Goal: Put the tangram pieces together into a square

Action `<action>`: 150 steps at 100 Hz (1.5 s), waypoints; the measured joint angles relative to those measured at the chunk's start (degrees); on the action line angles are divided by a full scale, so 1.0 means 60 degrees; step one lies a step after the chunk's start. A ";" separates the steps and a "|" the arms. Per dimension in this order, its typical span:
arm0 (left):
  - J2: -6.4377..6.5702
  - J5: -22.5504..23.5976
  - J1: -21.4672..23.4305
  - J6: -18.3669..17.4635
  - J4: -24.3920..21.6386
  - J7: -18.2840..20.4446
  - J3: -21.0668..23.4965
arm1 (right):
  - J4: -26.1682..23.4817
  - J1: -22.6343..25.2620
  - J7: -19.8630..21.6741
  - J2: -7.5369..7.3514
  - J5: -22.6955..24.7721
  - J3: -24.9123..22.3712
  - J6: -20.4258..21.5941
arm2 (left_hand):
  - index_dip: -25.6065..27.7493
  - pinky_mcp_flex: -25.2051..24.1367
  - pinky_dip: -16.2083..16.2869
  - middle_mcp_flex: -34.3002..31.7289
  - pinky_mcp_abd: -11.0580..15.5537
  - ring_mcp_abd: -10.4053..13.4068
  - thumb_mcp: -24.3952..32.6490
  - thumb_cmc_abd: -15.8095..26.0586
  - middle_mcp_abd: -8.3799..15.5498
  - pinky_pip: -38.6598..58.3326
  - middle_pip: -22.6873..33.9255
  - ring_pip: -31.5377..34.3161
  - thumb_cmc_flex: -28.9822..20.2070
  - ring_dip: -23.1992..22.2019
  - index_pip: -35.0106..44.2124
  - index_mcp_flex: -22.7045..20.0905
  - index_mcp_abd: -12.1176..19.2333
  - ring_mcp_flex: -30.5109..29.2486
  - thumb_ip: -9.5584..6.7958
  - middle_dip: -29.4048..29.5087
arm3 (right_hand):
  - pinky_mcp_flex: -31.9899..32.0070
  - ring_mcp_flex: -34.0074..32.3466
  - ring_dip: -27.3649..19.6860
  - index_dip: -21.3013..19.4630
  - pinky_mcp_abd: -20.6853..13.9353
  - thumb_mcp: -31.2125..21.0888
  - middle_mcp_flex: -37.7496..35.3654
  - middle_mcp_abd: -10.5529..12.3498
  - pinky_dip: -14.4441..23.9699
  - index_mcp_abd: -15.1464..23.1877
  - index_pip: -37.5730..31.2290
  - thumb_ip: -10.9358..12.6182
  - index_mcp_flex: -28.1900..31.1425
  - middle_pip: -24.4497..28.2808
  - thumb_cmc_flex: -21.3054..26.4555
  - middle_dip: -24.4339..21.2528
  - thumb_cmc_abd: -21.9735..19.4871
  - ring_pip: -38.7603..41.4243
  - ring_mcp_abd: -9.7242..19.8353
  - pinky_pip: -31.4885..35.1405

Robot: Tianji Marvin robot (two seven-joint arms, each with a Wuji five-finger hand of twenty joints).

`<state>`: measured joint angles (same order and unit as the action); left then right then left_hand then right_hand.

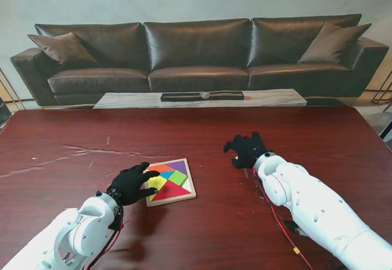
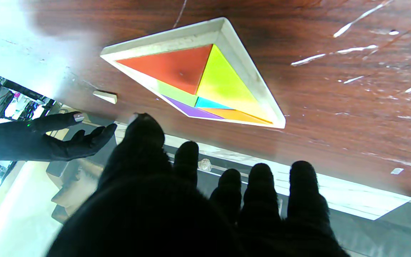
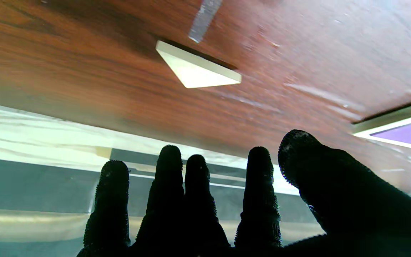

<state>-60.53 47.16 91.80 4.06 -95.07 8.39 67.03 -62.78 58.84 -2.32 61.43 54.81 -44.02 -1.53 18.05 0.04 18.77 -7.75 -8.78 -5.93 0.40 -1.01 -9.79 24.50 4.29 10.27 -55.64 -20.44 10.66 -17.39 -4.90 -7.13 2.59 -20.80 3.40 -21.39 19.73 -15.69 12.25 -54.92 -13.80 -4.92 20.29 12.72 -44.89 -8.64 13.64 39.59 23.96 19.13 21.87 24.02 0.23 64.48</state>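
While both hands, left [image 1: 130, 184] and right [image 1: 246, 149], hover open and empty, the scratched reddish desk [image 1: 73, 141] faces a dark leather sofa [image 1: 196, 52].

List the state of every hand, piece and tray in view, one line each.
Left hand: open, holding nothing, at the tray's left edge.
Right hand: open, holding nothing, fingers spread over the table, apart from the tray.
Tangram tray: flat on the table, coloured pieces filling it except for a triangular gap.
Pale triangular piece: lying flat on the table, outside the tray, untouched.
Table: scratched.
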 measured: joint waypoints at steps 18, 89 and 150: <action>-0.0001 0.0000 0.0000 0.0002 -0.0003 0.0004 -0.0007 | 0.0505 -0.0202 -0.0167 0.0004 -0.0197 0.0225 -0.0219 | 0.0000 0.0000 0.0000 0.0000 0.0000 0.0000 0.0000 0.0000 0.0000 0.0000 0.0000 0.0000 0.0000 0.0000 0.0000 0.0000 0.0000 0.0000 0.0000 0.0000 | -0.0117 -0.0046 -0.0025 0.0001 0.0030 -0.0005 -0.0250 0.0018 -0.0017 0.0106 0.0003 -0.0006 0.0002 -0.0301 0.0000 -0.0108 0.0107 -0.0141 -0.0010 -0.0003; -0.0002 0.0006 0.0021 0.0032 -0.0032 0.0052 0.0027 | 0.2712 -0.1353 -0.1155 0.0516 -0.1707 0.1987 -0.0369 | 0.0000 0.0000 0.0000 0.0000 -0.0001 0.0000 0.0000 0.0000 0.0000 0.0000 0.0000 0.0000 0.0000 0.0000 0.0004 0.0000 0.0000 0.0000 0.0000 0.0000 | -0.0598 -0.0818 -0.0364 0.0001 0.0034 -0.0500 -0.0912 -0.0547 -0.0022 0.0609 0.0003 -0.0117 0.0006 -0.1086 0.0000 -0.0296 0.0759 -0.0631 -0.0562 -0.0021; -0.0003 -0.0007 0.0014 0.0029 -0.0032 0.0064 0.0033 | 0.4145 -0.1792 -0.1793 0.1102 -0.2641 0.2704 -0.0297 | 0.0000 0.0000 0.0000 0.0000 -0.0003 0.0000 0.0000 0.0000 0.0000 0.0000 0.0000 0.0000 0.0000 0.0000 0.0004 0.0000 0.0000 0.0000 0.0000 0.0000 | -0.1081 -0.1126 -0.0494 0.0055 0.0103 -0.0911 -0.1165 -0.0407 -0.0022 0.0567 -0.0265 -0.0319 -0.0382 -0.0926 -0.0618 -0.0303 0.1564 -0.0973 -0.0794 -0.0072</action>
<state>-60.55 47.12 91.88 4.24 -95.26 8.77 67.23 -37.91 48.09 -13.08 68.04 38.96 -27.80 -3.31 18.05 0.04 18.77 -7.75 -8.80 -5.93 0.40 -1.01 -9.79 24.50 4.29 10.27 -55.64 -20.44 10.68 -17.39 -4.90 -7.13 2.59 -20.80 -3.09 -28.15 16.76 -15.36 12.86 -60.39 -20.79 -7.37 20.16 16.12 -46.48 -10.55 11.35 34.04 20.25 17.31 31.25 18.19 -4.54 64.05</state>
